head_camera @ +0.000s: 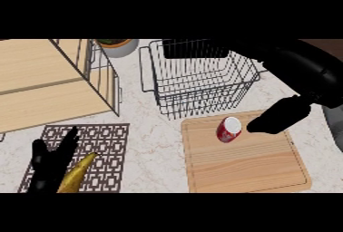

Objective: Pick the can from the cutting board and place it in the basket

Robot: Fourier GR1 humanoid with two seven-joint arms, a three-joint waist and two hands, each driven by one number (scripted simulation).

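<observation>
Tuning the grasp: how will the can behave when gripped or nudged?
The can looks rigid, so it probably won't crush. Its round side may roll or slip on the flat cutting board if the right hand nudges it.

The board (248, 156) lies on the counter (150, 136) at the right front. The can (228, 129) is on the board's far left part. The right hand (278, 117) is over the board's far edge, just right of the can. The basket (201, 77) stands just behind the board. A pot (118, 45) stands behind and left of the basket. A shelf (47, 86) fills the far left. The mat (100, 145) lies in front of the shelf, left of the board. The banana (77, 174) lies on the mat's near part, with the left hand (50, 165) resting just left of it, fingers up.
</observation>
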